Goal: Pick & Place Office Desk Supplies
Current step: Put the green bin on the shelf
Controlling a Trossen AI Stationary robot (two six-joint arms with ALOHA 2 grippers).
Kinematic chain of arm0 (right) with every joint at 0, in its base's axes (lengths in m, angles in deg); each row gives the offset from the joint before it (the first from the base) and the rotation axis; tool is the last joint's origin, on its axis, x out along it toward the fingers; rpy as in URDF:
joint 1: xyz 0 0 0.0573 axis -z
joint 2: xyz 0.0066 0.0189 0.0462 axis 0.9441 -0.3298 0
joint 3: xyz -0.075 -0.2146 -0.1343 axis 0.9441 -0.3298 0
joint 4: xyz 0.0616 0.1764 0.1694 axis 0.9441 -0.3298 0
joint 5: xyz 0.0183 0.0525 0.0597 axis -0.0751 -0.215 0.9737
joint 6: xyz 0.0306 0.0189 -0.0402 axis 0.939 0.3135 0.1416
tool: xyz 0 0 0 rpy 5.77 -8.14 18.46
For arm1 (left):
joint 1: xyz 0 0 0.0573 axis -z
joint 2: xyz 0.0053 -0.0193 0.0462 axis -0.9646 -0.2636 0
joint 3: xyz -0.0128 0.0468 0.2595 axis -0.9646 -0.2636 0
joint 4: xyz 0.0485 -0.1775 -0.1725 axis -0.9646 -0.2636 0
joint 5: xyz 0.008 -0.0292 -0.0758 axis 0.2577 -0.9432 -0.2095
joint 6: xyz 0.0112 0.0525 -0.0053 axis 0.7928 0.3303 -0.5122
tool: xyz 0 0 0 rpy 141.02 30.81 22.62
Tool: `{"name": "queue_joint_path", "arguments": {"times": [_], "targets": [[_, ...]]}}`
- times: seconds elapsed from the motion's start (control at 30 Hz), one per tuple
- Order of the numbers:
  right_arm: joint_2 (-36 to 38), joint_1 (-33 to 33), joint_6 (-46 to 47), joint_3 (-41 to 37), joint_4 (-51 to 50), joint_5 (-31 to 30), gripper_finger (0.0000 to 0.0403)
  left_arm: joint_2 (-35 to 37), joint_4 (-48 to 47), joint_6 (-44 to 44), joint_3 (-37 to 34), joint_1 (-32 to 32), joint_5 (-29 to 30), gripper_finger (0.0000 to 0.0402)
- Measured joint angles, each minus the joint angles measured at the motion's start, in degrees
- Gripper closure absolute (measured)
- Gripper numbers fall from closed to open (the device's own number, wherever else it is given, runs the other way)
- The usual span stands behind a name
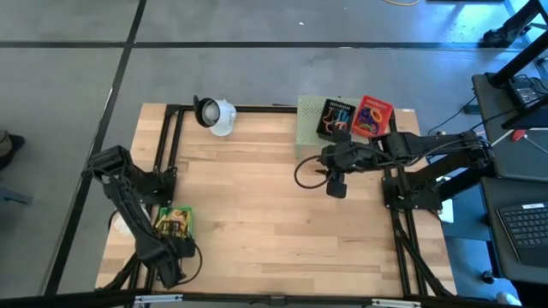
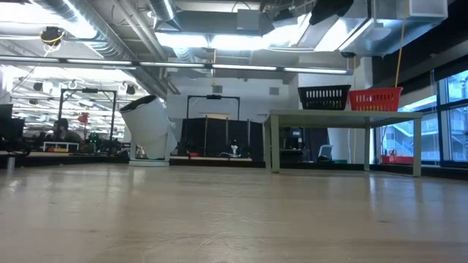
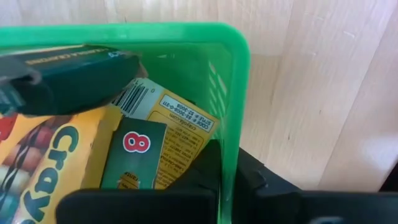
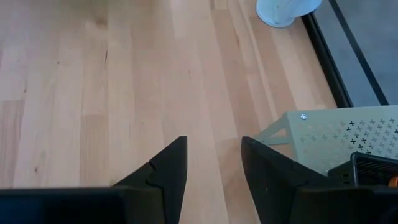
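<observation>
A green plastic basket (image 3: 231, 93) (image 1: 172, 221) stands on the table near its left edge. It holds yellow-green crayon boxes (image 3: 171, 121), one dark green box (image 3: 68, 78) lying on top. My left gripper (image 3: 229, 190) (image 1: 176, 241) points down over the basket's corner and is shut on its wall. Right of the table's middle, my right gripper (image 4: 213, 162) (image 1: 336, 185) hangs open above bare wood, nothing between its fingers. My left gripper pinches the basket's side wall (image 3: 227, 171) near a corner, one finger inside the basket and one outside. The fingers come from above, pointing down. The basket sits on the table with the boxes in it.
A pale green mesh stand (image 1: 310, 120) (image 4: 339, 140) at the far right carries a black box (image 1: 336, 120) and a red box (image 1: 373, 117). A white cup-shaped object (image 1: 219, 115) (image 2: 150, 131) lies at the far edge. Bare wood fills the middle.
</observation>
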Motion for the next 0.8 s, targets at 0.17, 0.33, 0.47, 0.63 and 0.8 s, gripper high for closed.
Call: {"name": "queue_joint_path", "arguments": {"times": [0.17, 0.33, 0.47, 0.63, 0.8], "targets": [[0.00, 0.00, 0.01, 0.00, -0.02, 0.20, 0.0250, 0.00, 0.04, -0.18, 0.08, -2.26, -0.18, 0.0398], [0.00, 0.00, 2.63, 0.00, -0.02, 0.49, 0.0250, 0.02, -0.10, 2.34, 0.08, -7.12, -0.16, 0.0398], [0.00, -0.65, 2.84, 0.00, -0.02, 0.48, 0.0250, 0.02, -1.99, 7.89, 1.24, -13.23, 0.45, 0.0398], [0.00, -2.30, 2.84, 0.00, -0.04, 0.50, 0.0250, 0.02, -8.02, 19.36, 6.59, -21.61, 7.62, 0.0398], [0.00, -3.86, 2.87, 0.00, -0.04, 0.48, 0.0250, 0.02, -8.41, 33.37, 10.21, -30.67, 16.35, 0.0398]]}}
